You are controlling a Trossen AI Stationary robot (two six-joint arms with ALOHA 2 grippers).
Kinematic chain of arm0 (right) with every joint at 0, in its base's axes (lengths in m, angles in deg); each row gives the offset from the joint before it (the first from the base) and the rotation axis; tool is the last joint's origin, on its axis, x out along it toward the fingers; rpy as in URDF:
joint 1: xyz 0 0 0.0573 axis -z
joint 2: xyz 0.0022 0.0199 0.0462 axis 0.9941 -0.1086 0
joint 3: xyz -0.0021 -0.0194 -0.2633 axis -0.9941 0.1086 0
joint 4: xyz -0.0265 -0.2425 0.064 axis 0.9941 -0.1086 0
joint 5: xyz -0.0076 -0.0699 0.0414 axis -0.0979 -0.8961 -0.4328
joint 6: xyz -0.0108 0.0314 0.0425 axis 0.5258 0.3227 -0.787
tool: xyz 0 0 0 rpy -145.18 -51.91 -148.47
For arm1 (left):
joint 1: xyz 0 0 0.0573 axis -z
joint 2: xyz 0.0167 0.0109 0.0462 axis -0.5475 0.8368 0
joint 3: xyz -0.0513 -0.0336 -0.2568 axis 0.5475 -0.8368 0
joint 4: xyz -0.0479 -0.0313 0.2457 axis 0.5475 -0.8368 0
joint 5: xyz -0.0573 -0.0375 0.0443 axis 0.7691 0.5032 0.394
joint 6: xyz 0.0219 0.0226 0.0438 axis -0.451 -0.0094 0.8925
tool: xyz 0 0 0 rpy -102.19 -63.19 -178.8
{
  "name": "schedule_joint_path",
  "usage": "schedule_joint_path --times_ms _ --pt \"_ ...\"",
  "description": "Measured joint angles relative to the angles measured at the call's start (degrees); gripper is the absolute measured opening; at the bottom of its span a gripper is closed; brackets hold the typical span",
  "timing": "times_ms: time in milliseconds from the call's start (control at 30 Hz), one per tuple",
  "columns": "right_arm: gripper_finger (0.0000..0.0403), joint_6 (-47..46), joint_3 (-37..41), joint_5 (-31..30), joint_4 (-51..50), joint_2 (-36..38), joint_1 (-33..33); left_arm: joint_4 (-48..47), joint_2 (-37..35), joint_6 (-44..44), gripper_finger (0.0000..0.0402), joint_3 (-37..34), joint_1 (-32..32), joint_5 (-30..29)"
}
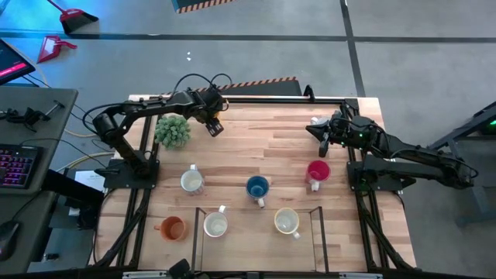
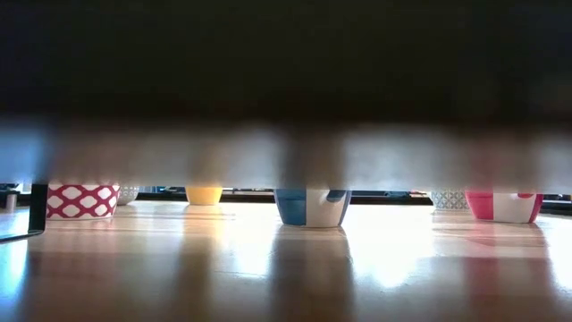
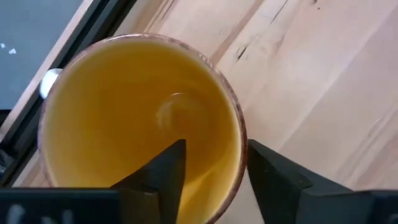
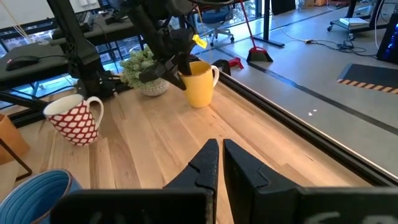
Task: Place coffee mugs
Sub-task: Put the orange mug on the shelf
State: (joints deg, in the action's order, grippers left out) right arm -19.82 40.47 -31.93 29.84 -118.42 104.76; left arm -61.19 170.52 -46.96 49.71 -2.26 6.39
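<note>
On the table, left hand straddles yellow mug rim (one finger inside).

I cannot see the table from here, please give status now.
Left gripper straddles the rim of the yellow ceramic mug at the far edge. Right gripper shut, empty, waiting. Green potted plant close beside the mug.

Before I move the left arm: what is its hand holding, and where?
Left hand straddles the yellow ceramic mug's rim, one finger inside; firm hold cannot be told.
</note>
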Motion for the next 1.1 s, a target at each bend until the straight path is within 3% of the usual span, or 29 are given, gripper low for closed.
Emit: schedule_joint_path --times_ms 267,533,733,1100 --pt "0.0012 0.0 0.0 0.0 -1.73 0.0 0.0 0.45 -0.07 -3.04 0.0013 0.0 -0.01 2.87" --pt "0.0012 0.13 0.0 0.01 -1.93 0.01 -0.01 1.32 -0.04 -5.16 0.0005 2.42 0.94 7.65" --pt "0.0012 0.17 0.0 1.48 -1.93 0.02 -0.02 -4.43 -0.24 -5.02 0.0004 5.79 1.39 11.84" --pt "0.0012 0.19 0.0 2.61 -2.24 0.01 -0.02 -6.53 -0.52 -1.74 0.0004 5.81 1.83 10.23"
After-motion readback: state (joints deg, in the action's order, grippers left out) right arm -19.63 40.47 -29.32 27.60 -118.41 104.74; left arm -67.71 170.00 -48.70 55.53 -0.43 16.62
